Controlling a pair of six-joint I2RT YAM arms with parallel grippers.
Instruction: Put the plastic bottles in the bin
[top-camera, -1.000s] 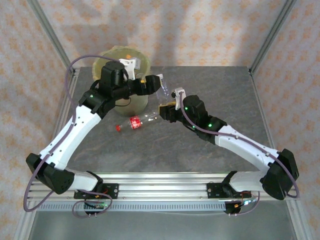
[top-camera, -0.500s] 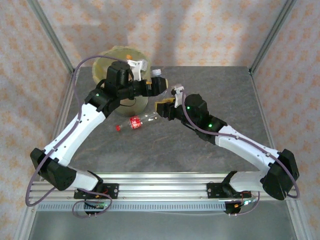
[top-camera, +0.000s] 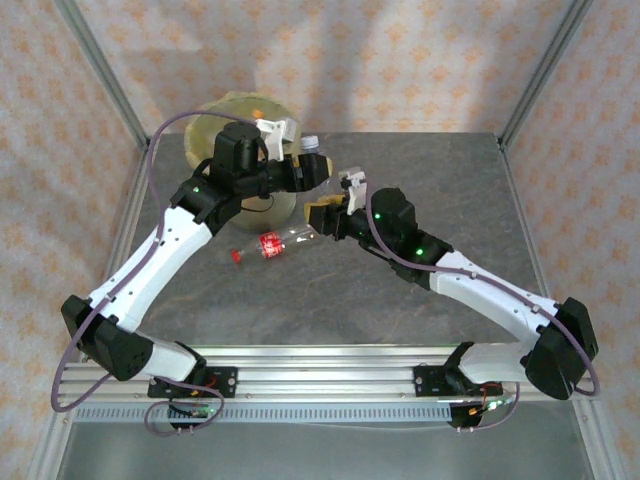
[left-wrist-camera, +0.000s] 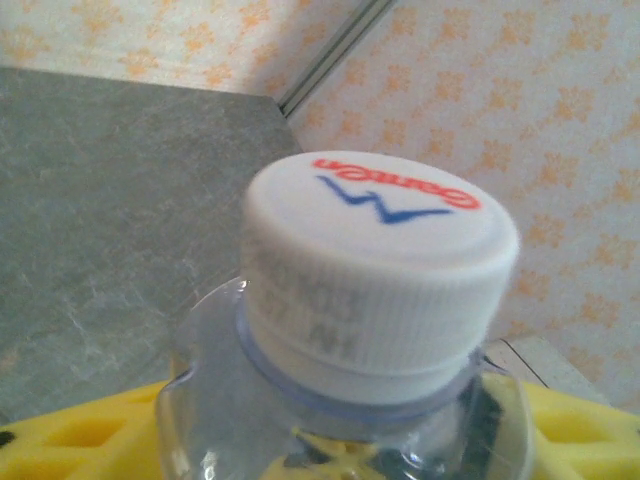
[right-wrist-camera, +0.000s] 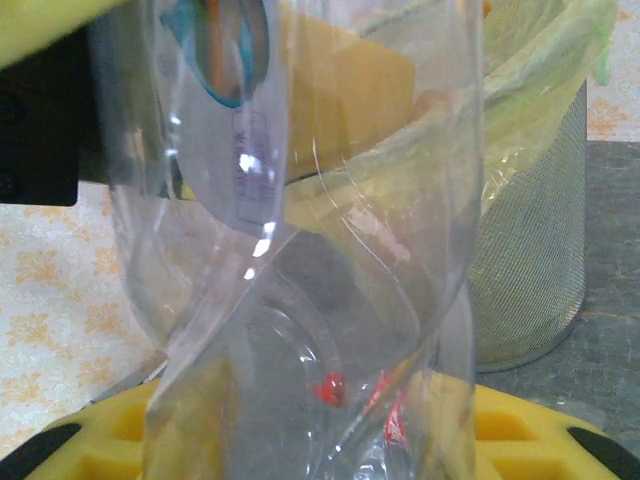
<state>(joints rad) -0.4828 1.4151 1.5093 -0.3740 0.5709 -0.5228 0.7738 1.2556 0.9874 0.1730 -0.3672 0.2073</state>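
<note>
- Clear plastic bottle, white-capped, is clamped in my left gripper beside the bin.
- My right gripper sits just below it; its grip I cannot tell.

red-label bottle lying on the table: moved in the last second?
No. The red-label bottle lies in the same spot, just in front of the bin.

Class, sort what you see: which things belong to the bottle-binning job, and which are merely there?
Job:
white-capped bottle
red-labelled bottle
bin

Merely there:
table
purple cable
frame post
</note>
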